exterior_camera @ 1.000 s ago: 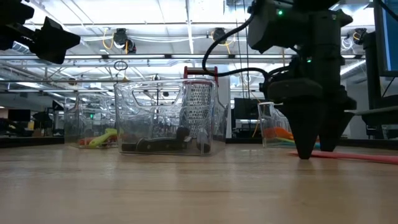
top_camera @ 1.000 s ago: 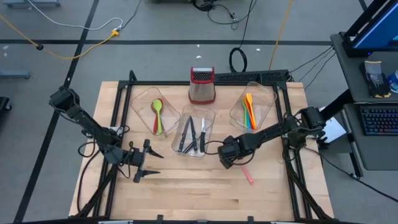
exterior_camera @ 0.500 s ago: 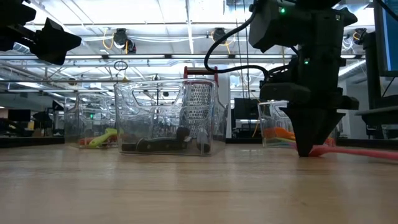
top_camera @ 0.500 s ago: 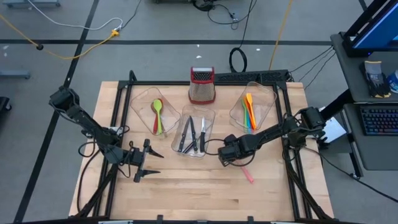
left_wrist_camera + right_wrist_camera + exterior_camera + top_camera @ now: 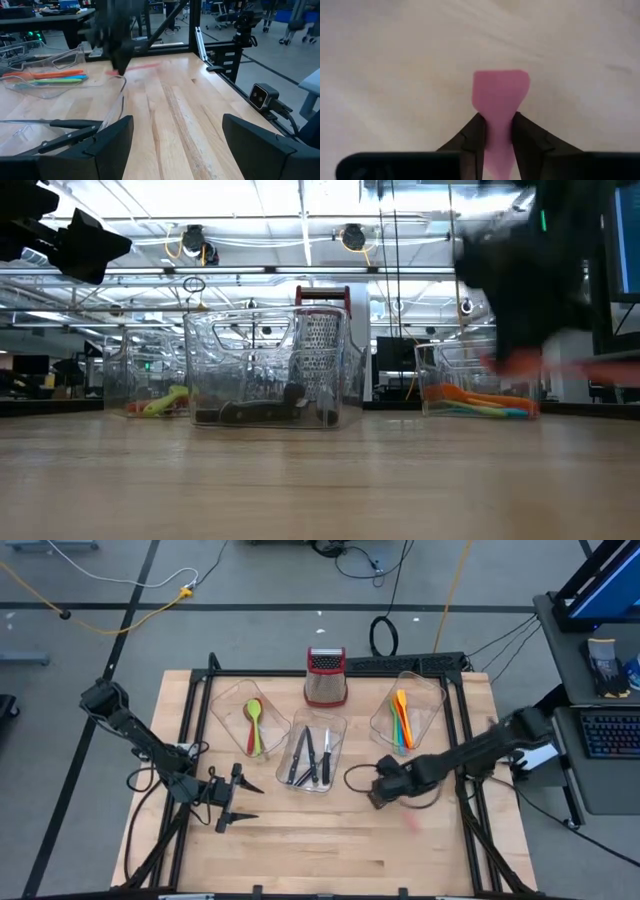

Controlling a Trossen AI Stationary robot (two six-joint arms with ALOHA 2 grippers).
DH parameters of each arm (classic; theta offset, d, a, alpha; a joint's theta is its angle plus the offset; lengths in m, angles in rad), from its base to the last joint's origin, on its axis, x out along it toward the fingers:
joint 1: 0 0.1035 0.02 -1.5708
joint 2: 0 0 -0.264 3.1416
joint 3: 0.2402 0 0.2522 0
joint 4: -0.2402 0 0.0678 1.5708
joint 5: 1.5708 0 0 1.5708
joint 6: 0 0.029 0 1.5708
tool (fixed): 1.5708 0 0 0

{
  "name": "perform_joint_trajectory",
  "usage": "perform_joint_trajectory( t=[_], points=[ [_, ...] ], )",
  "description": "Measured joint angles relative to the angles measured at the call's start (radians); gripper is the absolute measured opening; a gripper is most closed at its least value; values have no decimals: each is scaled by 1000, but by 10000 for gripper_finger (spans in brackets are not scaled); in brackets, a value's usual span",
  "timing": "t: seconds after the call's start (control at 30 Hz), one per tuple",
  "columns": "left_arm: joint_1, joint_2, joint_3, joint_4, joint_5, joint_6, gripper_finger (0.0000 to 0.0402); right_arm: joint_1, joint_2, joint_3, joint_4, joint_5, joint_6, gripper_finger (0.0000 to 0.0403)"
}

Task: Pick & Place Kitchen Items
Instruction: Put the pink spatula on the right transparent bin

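The right gripper (image 5: 497, 131) has its fingers pinched tight on a pink spatula (image 5: 499, 102), blade poking out past the tips, over bare wood in front of the tub of bright utensils (image 5: 401, 720). No readable writing anywhere (checked the tubs too). A second ago the spatula lay flat on the table (image 5: 300, 850) with the gripper over it; now it's lifted and the wrist has turned. The left gripper (image 5: 243, 802) waits spread wide near the knife tub (image 5: 312, 755), unmoved.
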Motion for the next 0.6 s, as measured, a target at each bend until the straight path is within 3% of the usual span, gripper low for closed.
perform_joint_trajectory(
  t=[0.3,0.6],
  points=[
    [0,0,0,4,0,-16,308,44,-399,13,57,321,-69,65],
    [0,0,0,5,0,-19,308,-114,-625,14,151,660,-353,65]
  ],
)
